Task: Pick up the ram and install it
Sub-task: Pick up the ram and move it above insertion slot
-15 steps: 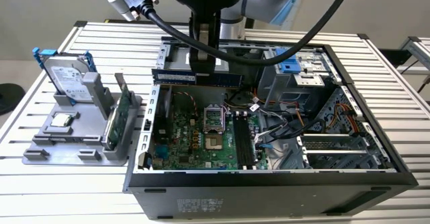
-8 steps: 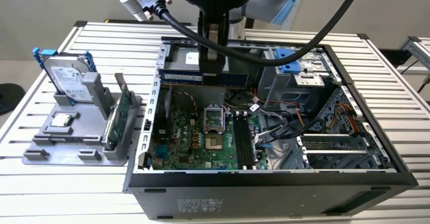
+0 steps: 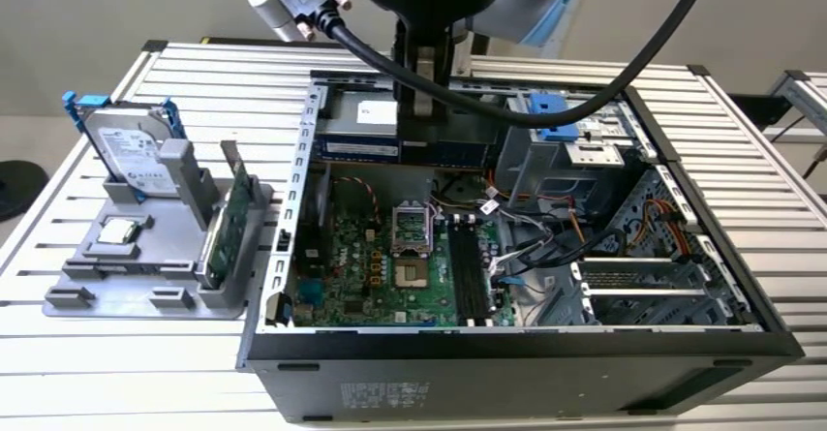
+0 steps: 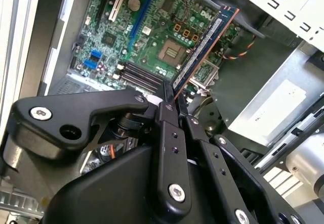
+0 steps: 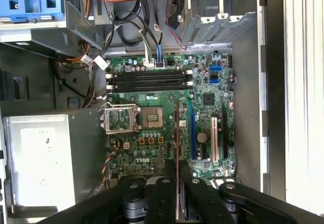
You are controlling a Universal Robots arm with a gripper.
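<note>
Fingers [image 4: 167, 120] clamp the ram [image 4: 205, 44] above the motherboard [image 4: 149, 34].

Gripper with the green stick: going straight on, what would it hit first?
Probably the green circuit board in the open case, near the square chip socket; the stick in the gripper would touch first. Depth is unclear.

An open computer case [image 3: 517, 363] is lying on a slatted metal table [image 3: 194, 73], its green motherboard [image 3: 375, 266] facing up. At the exterior view's left, a grey stand [image 3: 77, 295] is sitting just beside the case, holding a hard drive [image 3: 130, 145] upright, a green expansion card [image 3: 230, 232] on edge and a square chip [image 3: 123, 230] flat. Loose cables [image 5: 136, 16] are trailing beside the board
</note>
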